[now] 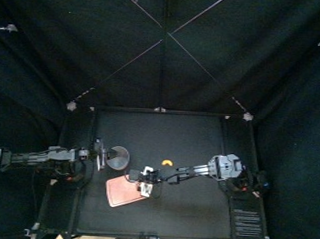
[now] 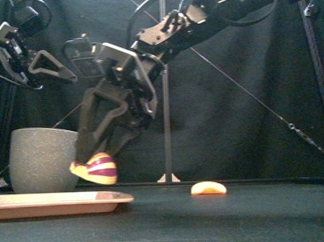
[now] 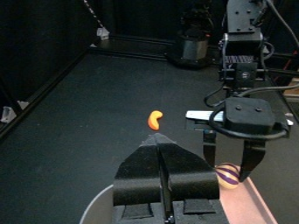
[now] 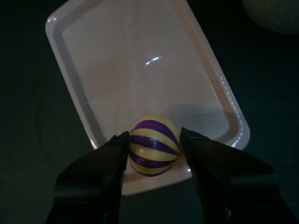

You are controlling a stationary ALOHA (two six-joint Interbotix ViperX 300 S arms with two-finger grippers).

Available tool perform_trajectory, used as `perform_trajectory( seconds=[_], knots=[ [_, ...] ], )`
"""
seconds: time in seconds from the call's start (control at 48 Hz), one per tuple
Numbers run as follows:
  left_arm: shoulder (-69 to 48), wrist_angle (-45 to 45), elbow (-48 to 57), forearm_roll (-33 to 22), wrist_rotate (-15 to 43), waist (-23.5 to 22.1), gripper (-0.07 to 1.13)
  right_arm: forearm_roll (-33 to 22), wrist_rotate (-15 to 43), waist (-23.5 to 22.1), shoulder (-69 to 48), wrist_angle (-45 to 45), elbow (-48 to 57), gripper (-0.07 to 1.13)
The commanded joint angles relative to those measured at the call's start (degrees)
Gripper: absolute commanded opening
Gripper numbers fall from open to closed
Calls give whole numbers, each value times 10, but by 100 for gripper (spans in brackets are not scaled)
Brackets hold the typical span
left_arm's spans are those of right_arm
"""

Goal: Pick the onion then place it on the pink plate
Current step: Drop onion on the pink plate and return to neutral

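**A:** Which step is this?

**B:** The carry is all but done, I'd say. Nearest the front, at about seven o'clock from the table's middle, lies the flat pink plastic tray (image 2: 61,203). The round toy onion with purple and pale yellow stripes (image 2: 97,170) hangs just above it, clear of the surface.

**A:** Held how?

**B:** The right gripper (image 4: 155,138) has both jaws pressed to the onion's sides, pointing down at the tray. The right wrist view puts the onion over one end of the tray, close to the rim and not over the middle.

**A:** So what does the next move call for?

**B:** In my judgement, a small shift toward the tray's middle and a short descent. The jaws should then part only when the onion is on the tray, because a round toy let go near the rim could roll off.

**A:** Anything in the way?

**B:** No. A small curved orange toy food (image 1: 166,164) lies near the centre, well apart from the tray. The tall grey speckled cup (image 2: 42,157) stands farther back, at about ten o'clock.

**A:** And the other arm?

**B:** The left gripper (image 3: 170,171) rests at nine o'clock with its jaws pressed together on nothing.
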Motion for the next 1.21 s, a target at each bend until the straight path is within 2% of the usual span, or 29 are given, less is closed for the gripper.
perform_trajectory(
  seconds=[0.021,0.208,0.396,0.562,0.688,0.938,1.208],
  knots=[
    [1,-5,-5,2,1,3,7,-20,-2,-2,-4,12,-49,83],
    [1,-5,-4,2,1,5,7,-30,-1,0,8,22,-76,101],
    [1,-4,-4,2,1,11,7,-34,-1,0,-14,18,-71,102],
    [2,-4,-4,2,1,12,7,-43,-1,-4,-73,-11,-4,102],
    [1,-5,-3,2,1,12,7,-46,-1,-7,-130,-76,71,102],
    [1,-8,-3,15,2,17,7,-62,-3,-32,-262,-263,251,102],
    [1,-33,-2,28,2,18,7,-75,-8,-59,-341,-404,354,102]
  ],
)
